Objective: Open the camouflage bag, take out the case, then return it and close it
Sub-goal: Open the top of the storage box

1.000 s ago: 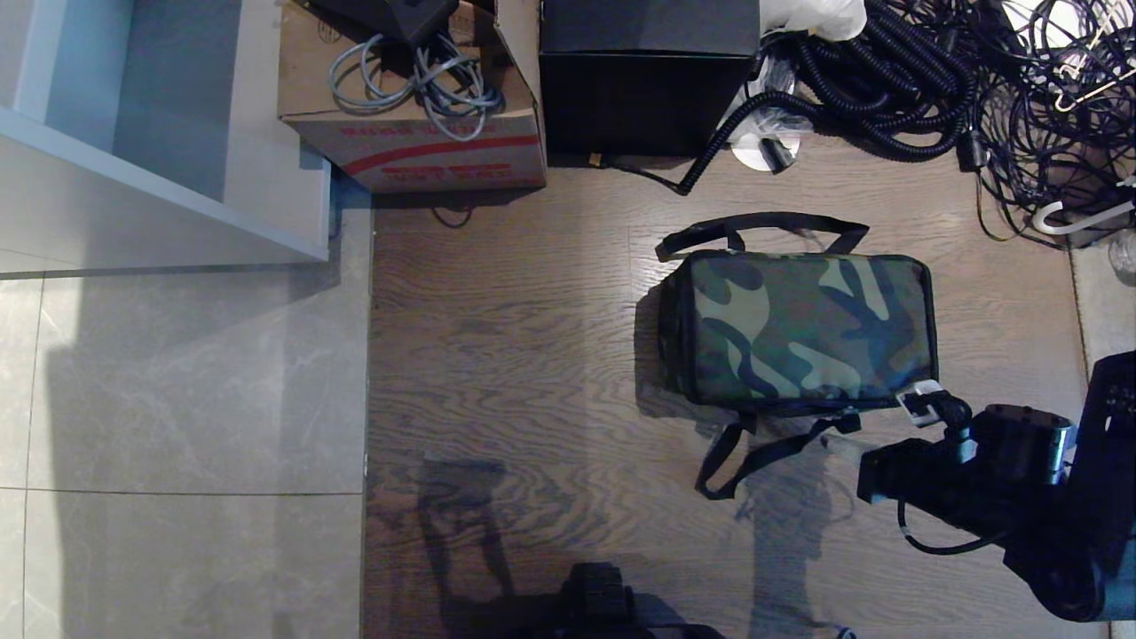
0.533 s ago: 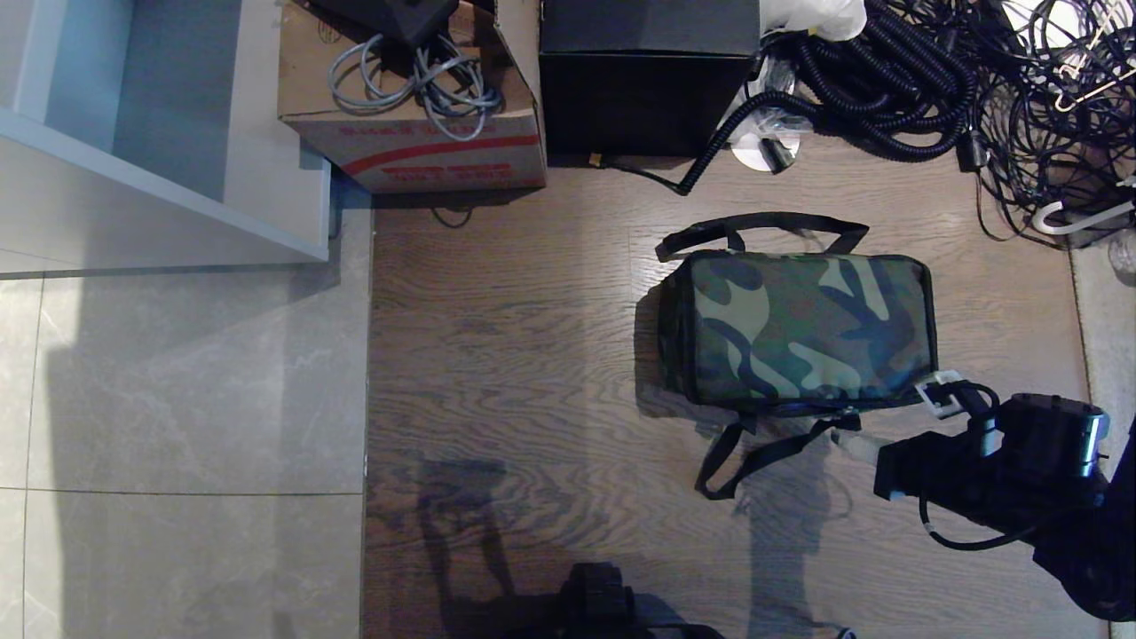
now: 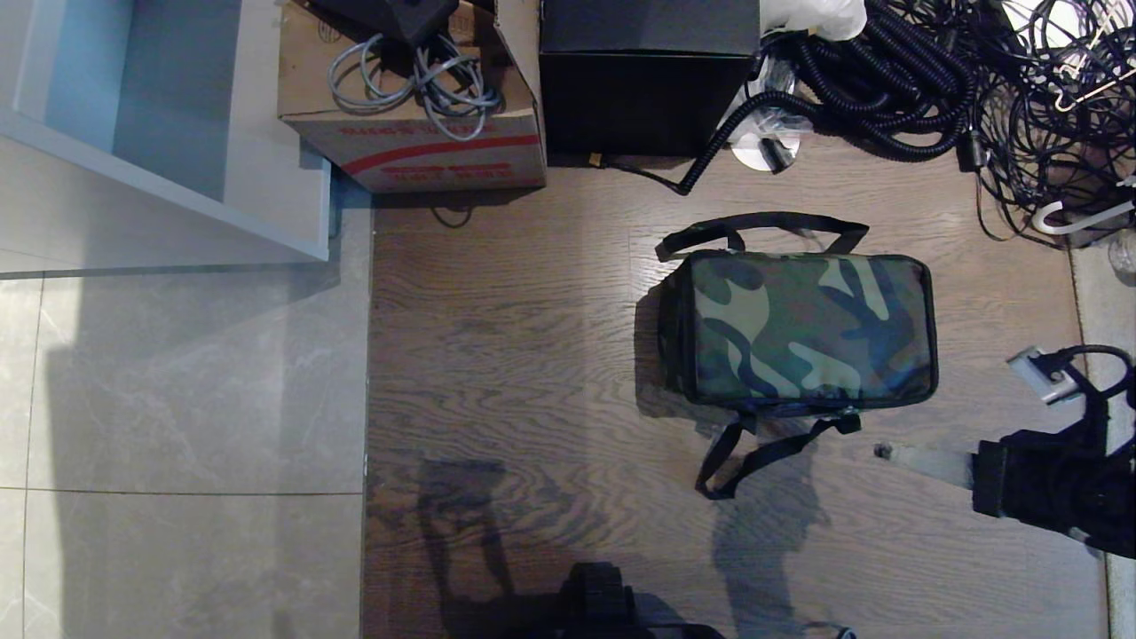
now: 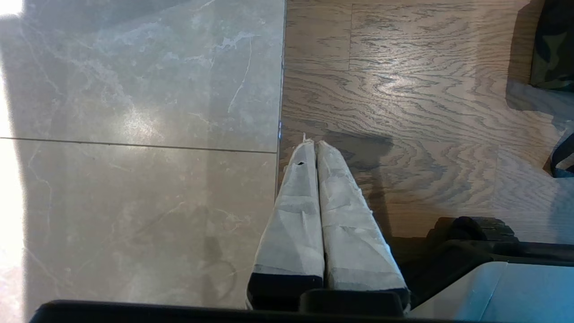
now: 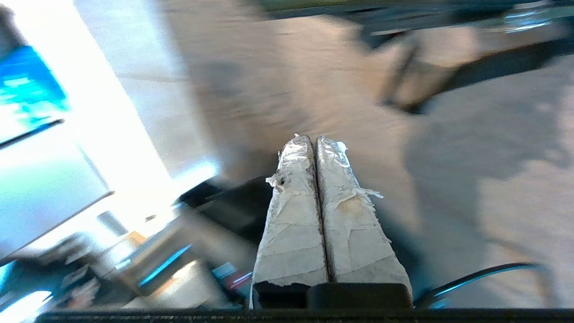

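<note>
Since a second ago, your right arm has pulled back from the near right corner of the camouflage bag [image 3: 803, 330] toward the right edge of the head view, and the pale tab it had at that corner is no longer there. Your right end effector [image 3: 880, 453] now hangs over the wooden floor [image 3: 515, 355], apart from the bag, its pale taped fingers [image 5: 314, 211] pressed flat together with nothing between them. The right wrist view is smeared, and you can clearly make out only those closed fingers over the floor.

You find the bag lying on the wooden floor right of centre, its broad camouflage face up and closed as far as you can see. One black strap [image 3: 759, 222] arches along its far side; another strap [image 3: 763, 448] loops onto the floor at its near side, between the bag and your right end effector.

Your left end effector [image 4: 314, 146] is parked high over the seam where the grey tile [image 4: 134, 134] meets the wood, its taped fingers also shut on nothing.

Beyond the bag you see a cardboard carton [image 3: 417, 133] holding grey cables, a black box [image 3: 648, 80] beside it, and a heap of black cables [image 3: 932, 80] at the far right.
</note>
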Tool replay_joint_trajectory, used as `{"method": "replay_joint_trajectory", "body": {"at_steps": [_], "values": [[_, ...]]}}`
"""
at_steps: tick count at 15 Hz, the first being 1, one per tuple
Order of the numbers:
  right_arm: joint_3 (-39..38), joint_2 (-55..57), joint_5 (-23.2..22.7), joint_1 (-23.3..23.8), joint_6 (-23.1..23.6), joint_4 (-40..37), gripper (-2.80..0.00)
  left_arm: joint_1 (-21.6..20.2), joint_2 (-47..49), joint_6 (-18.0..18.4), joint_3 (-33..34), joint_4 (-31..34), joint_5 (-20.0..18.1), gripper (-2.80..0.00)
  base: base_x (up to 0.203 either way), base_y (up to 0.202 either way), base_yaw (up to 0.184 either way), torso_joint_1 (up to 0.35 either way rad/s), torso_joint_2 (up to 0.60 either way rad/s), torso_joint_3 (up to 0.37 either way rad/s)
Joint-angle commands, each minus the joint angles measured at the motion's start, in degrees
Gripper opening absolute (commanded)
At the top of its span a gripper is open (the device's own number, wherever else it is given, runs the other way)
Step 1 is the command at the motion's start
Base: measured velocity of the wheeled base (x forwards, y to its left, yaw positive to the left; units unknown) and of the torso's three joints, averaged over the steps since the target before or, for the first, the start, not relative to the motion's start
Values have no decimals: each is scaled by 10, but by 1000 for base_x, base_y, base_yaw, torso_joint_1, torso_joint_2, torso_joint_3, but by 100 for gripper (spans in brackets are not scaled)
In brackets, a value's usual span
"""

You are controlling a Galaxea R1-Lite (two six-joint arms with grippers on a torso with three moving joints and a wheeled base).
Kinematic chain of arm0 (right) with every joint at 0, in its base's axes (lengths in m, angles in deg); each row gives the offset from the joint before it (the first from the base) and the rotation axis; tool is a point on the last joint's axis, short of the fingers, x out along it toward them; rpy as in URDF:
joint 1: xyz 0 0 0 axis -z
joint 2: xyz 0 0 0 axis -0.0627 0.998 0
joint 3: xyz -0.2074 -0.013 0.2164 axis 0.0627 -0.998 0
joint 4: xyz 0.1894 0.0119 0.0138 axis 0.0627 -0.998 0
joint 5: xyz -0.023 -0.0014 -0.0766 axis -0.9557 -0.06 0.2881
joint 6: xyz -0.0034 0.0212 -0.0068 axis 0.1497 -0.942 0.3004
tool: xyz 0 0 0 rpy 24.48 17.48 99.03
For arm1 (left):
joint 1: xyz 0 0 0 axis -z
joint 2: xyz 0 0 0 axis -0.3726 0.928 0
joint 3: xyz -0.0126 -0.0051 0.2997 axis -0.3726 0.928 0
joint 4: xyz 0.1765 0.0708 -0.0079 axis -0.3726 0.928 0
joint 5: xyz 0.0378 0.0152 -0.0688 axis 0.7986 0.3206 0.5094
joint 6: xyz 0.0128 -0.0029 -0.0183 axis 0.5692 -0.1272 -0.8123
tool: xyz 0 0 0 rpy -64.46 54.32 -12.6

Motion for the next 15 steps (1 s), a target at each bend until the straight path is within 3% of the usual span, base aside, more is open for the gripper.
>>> {"method": "replay_joint_trajectory", "body": {"at_steps": [1,3,11,15], "values": [[6,-152,-31,0,-9,-100,-280,0,0,-1,0,0,0,-280,0,0,0,0,0,0],[7,-157,-47,0,-16,-136,-280,0,0,-1,0,0,0,-280,0,0,0,0,0,0],[12,-139,-44,0,-10,-131,-280,0,0,2,0,0,0,-280,0,0,0,0,0,0],[16,-132,-43,0,-7,-131,-280,0,0,1,0,0,0,-280,0,0,0,4,2,150]]}}
